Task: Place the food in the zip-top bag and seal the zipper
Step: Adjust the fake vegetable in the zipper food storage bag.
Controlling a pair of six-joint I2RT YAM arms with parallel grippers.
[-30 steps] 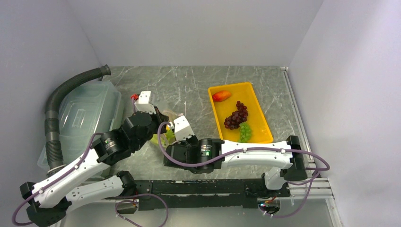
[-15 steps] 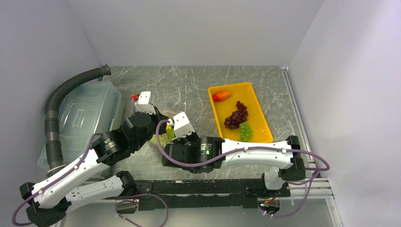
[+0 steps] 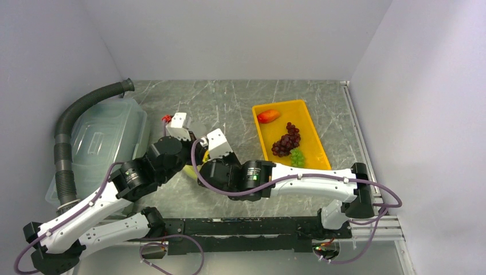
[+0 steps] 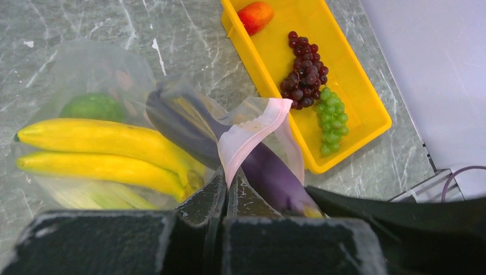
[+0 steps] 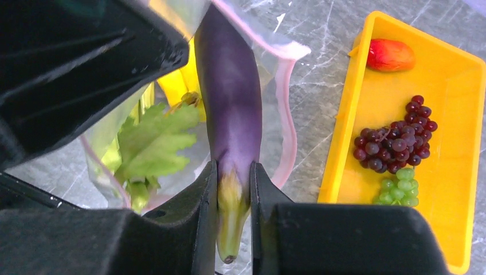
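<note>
The clear zip-top bag (image 4: 69,63) lies on the marble table, and my left gripper (image 4: 227,184) is shut on its pink zipper (image 4: 252,129), holding the mouth lifted. Inside the bag are two yellow bananas (image 4: 97,140), a green round fruit (image 4: 91,106) and pale green celery (image 5: 152,143). My right gripper (image 5: 234,192) is shut on the yellow-green stem end of the purple eggplant (image 5: 229,97). The eggplant's body reaches through the bag's mouth. Dark grapes (image 5: 395,143), green grapes (image 5: 398,189) and a red-orange fruit (image 5: 390,54) lie in the yellow tray.
The yellow tray (image 3: 259,134) stands right of the bag. A translucent lidded bin (image 3: 103,137) and a grey ribbed hose (image 3: 71,117) fill the left side. White walls close in the back and both sides.
My right gripper has moved up and forward with the eggplant, pushing it further into the bag's mouth. The left gripper keeps its hold on the zipper and has shifted slightly.
</note>
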